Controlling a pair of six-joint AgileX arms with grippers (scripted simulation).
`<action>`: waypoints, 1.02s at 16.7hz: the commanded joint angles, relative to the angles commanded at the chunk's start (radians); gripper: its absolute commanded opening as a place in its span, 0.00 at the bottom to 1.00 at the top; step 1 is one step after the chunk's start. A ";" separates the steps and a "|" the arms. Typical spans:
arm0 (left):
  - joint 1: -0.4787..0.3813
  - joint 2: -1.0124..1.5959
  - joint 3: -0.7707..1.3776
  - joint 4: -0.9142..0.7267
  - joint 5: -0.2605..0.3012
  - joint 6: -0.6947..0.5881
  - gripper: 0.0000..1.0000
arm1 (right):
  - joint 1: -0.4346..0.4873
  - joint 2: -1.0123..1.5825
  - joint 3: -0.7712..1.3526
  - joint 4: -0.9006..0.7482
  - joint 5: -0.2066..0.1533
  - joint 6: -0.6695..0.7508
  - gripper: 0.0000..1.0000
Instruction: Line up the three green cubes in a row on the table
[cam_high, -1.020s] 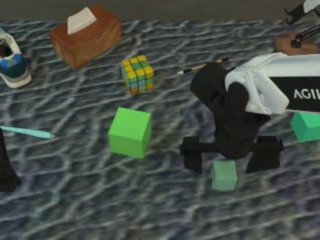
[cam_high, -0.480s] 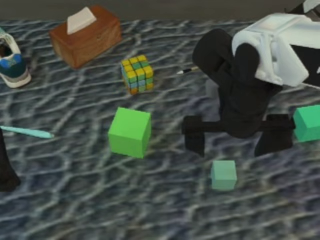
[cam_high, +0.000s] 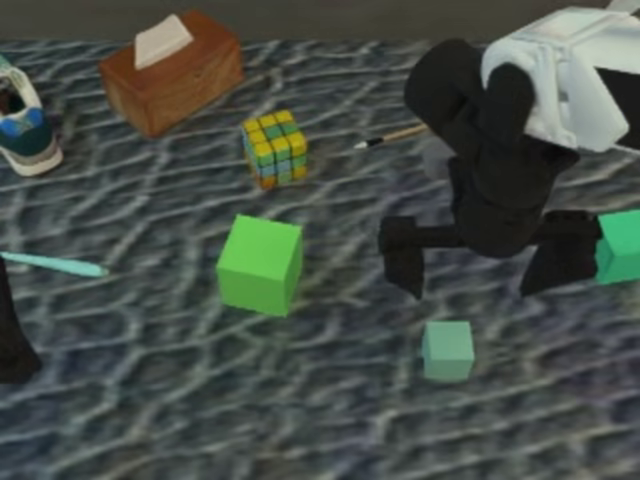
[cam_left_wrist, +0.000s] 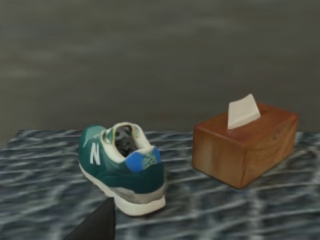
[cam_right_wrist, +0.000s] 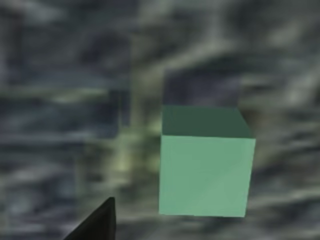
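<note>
The right gripper (cam_high: 487, 268) hangs with jaws spread wide above the worktop (cam_high: 300, 400), holding nothing; the small mint cube (cam_high: 447, 350) sits just below it, the emerald cube (cam_high: 622, 246) beside its right finger, the lime cube (cam_high: 260, 264) well left; the left arm (cam_high: 12, 330) stays parked at the left edge, its jaws' state untellable.

Surface finishes of the objects on the patterned table (cam_high: 150, 400).
The large lime cube (cam_high: 260, 264), small mint cube (cam_high: 447, 350) and emerald cube (cam_high: 622, 246) look smooth, matt and plastic-like; the tissue box (cam_high: 172, 74) shows polished wood grain with a pale paper tissue; the shoe (cam_left_wrist: 122, 170) looks of cloth with a rubbery white sole; the right gripper (cam_high: 490, 262) is matt black; the puzzle cube (cam_high: 274, 148) is chequered.
</note>
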 joint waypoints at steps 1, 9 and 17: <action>0.000 0.000 0.000 0.000 0.000 0.000 1.00 | -0.033 0.014 0.017 -0.006 -0.001 -0.042 1.00; 0.000 0.000 0.000 0.000 0.000 0.000 1.00 | -0.404 0.143 0.167 -0.065 -0.008 -0.553 1.00; 0.000 0.000 0.000 0.000 0.000 0.000 1.00 | -0.509 0.160 0.203 -0.070 -0.011 -0.671 1.00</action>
